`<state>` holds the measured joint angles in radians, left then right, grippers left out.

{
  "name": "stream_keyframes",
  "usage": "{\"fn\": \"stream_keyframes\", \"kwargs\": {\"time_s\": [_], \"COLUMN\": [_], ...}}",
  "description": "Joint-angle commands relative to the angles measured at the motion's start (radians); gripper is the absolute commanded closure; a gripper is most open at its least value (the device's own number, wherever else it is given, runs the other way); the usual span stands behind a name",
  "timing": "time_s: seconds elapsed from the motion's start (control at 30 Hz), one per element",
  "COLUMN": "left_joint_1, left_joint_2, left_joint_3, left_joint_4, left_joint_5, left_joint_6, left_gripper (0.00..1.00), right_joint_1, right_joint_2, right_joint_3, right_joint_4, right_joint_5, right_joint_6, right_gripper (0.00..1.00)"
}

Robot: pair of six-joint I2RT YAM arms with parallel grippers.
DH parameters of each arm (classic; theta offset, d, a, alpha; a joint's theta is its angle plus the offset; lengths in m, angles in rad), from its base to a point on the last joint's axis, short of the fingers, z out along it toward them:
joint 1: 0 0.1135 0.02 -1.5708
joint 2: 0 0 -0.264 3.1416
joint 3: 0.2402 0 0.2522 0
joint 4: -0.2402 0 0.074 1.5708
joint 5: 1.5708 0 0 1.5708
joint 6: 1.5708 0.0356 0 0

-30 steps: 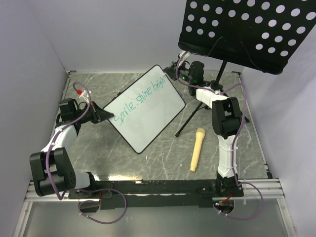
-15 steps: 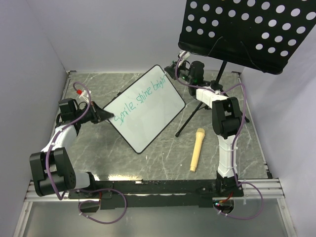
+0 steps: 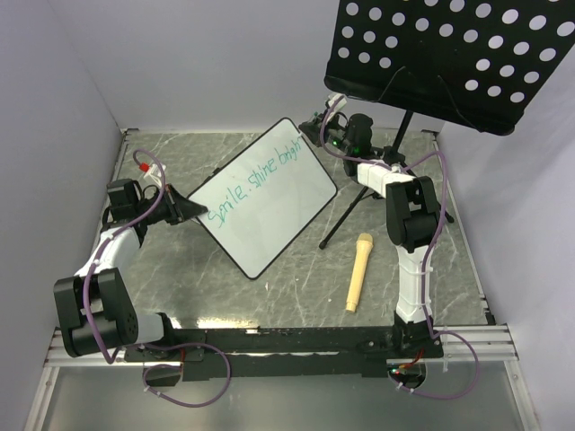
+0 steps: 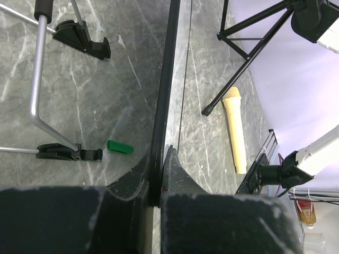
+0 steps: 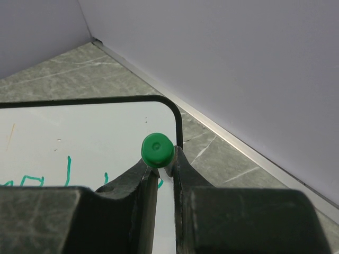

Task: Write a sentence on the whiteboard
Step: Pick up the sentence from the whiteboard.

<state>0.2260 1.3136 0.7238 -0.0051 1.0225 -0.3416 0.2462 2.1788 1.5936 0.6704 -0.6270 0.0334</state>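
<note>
The whiteboard [image 3: 269,211] stands tilted in mid-table, its black frame seen edge-on in the left wrist view [image 4: 165,79]. The sentence [image 3: 256,180] runs in teal along its upper long edge; a few of its strokes show in the right wrist view [image 5: 32,180]. My left gripper [image 3: 191,211] is shut on the board's left edge, fingers either side of the frame [image 4: 159,172]. My right gripper [image 3: 319,127] hovers over the board's far corner [image 5: 177,114], shut on a green marker [image 5: 157,150], whose tip is hidden.
A black perforated music stand [image 3: 449,54] overhangs the back right, its tripod legs [image 3: 359,202] planted beside the board. A beige microphone [image 3: 358,271] lies at the right. A green cap [image 4: 119,147] lies under the board near its black feet [image 4: 79,37]. Walls close in on three sides.
</note>
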Motion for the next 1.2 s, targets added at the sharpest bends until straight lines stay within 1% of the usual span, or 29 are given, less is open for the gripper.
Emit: {"fn": "stream_keyframes", "kwargs": {"time_s": [0.0,1.17], "left_joint_1": [-0.002,-0.002], "left_joint_2": [0.007,0.006], "left_joint_3": [-0.007,-0.011], "left_joint_4": [0.024,0.024], "left_joint_5": [-0.206,-0.21], "left_joint_6": [0.225,0.222], "left_gripper": [0.99,0.99], "right_joint_1": [0.005,0.007], "right_joint_2": [-0.04,-0.044], "right_joint_3": [0.008,0.035], "right_joint_4": [0.044,0.058], "right_joint_5": [-0.025,0.003], "right_joint_6": [0.016,0.029], "right_gripper": [1.0,1.0]}}
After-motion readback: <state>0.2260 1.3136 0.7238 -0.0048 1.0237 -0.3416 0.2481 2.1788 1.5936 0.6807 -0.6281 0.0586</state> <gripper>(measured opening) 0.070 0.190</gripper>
